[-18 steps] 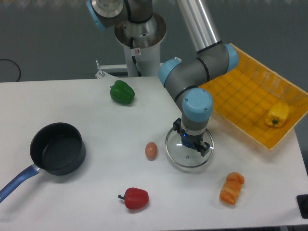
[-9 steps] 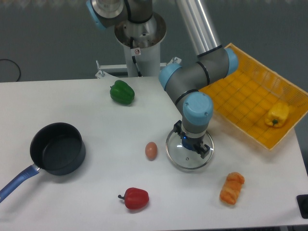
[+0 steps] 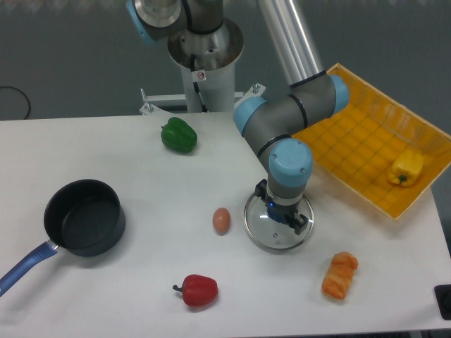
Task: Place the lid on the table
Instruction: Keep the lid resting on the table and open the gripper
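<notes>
Here the table (image 3: 141,282) carries it all — the saucepan (image 3: 84,217) lies far left of the lid (image 3: 277,229), the egg (image 3: 221,220) just left. Directly over the lid's middle, the gripper (image 3: 281,213) is held half open — contact with the table unclear.

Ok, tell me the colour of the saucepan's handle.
Blue; the saucepan itself is dark. The handle shows clearly in the fixed camera view, lower left.
</notes>
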Controlling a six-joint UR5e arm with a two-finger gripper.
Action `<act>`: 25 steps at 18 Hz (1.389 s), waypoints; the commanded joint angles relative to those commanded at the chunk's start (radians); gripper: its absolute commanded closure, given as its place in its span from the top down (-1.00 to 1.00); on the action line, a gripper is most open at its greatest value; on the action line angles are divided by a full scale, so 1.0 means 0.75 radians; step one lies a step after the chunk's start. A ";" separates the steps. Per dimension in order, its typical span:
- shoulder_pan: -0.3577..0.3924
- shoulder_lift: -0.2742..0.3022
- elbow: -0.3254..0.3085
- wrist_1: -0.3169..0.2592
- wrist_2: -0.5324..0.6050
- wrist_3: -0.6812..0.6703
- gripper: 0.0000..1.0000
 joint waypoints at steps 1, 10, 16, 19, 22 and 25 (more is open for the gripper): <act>0.000 0.000 0.000 0.000 0.000 0.000 -0.02; 0.000 -0.006 0.000 0.002 0.000 0.000 0.02; 0.000 -0.008 0.000 0.002 0.000 0.000 0.07; 0.000 -0.008 0.000 0.002 0.000 0.000 0.19; 0.000 -0.008 0.000 0.000 0.000 0.000 0.34; 0.000 -0.008 0.000 0.000 0.000 0.002 0.36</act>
